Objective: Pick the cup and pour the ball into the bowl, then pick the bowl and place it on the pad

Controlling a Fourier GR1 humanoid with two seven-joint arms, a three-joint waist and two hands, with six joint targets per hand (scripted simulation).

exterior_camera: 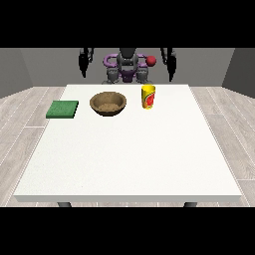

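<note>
Since the yellow cup stands upright at the bowl's three o'clock — probably light, rigid, slick — take its mid-wall; both hands hang apart, finger state unclear.

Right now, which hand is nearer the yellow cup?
Left, the hand at the view's right: raised behind the cup, toward the view's right. The hand at the view's left hangs farther off, beyond the bowl.

- On the table, far side: the pad at the view's left.
- The bowl stands between it and the cup (cup nearer the bowl).
</note>
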